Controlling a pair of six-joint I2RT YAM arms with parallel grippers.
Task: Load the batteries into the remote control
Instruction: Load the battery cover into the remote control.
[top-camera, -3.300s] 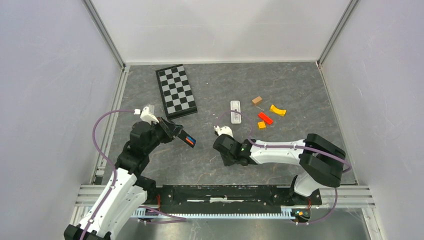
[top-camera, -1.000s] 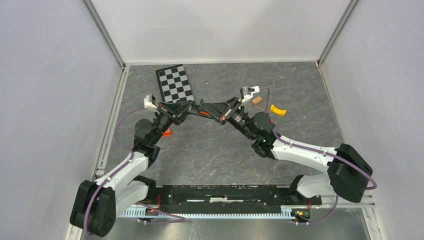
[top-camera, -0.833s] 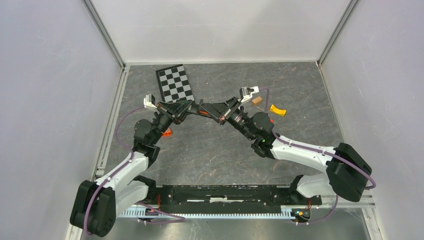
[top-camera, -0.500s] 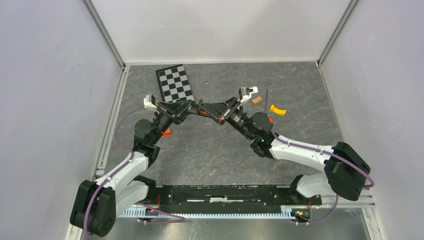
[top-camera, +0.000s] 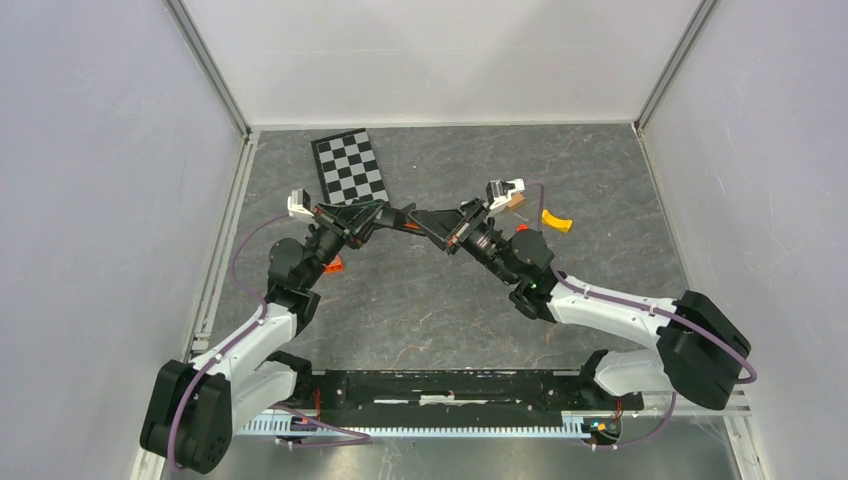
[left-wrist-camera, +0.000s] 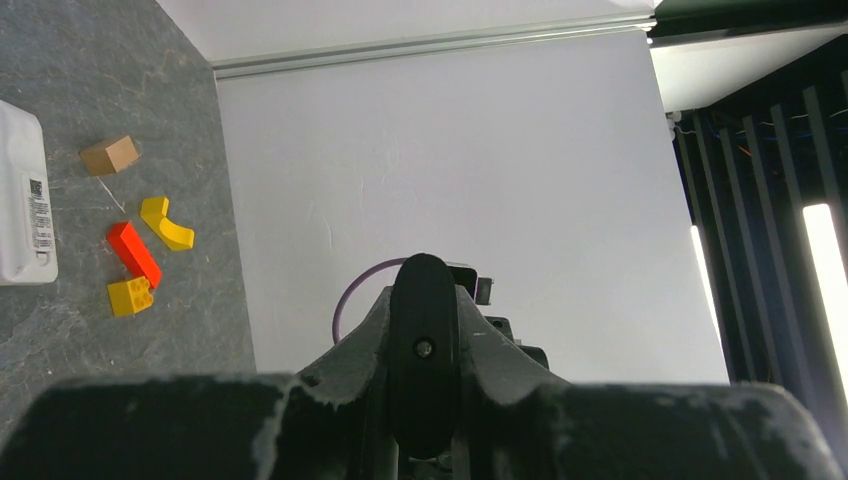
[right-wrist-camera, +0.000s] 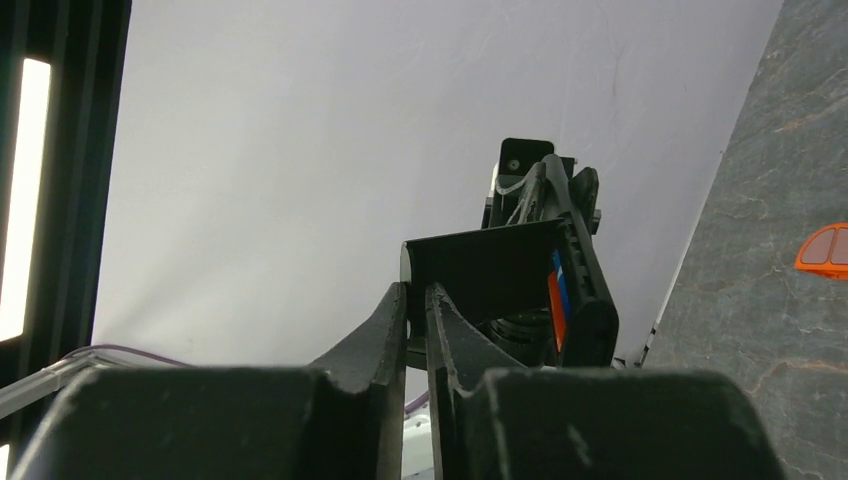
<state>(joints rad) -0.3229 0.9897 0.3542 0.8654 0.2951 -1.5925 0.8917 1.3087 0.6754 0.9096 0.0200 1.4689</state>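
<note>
— Batteries (right-wrist-camera: 556, 290)?
— Blue and orange strips, centre-right of the right wrist view, on the black remote (right-wrist-camera: 480, 270) pinched by the left gripper (top-camera: 388, 216).
— Right gripper (right-wrist-camera: 416, 290)?
— Jaws nearly pressed together, just beside the remote's edge.

Seen from above, the left gripper (top-camera: 382, 204), gripping the remote (right-wrist-camera: 480, 275), is sitting tip to tip with the right gripper (top-camera: 425, 222) over mid-table, the chessboard (top-camera: 350, 180) lying at their 11 o'clock, the curved block (top-camera: 556, 220) at 3 o'clock. In the left wrist view the cube (left-wrist-camera: 110, 155) is sitting at the oblong casing's (left-wrist-camera: 25, 195) 2 o'clock, the long block (left-wrist-camera: 133, 253) at 4 o'clock.
</note>
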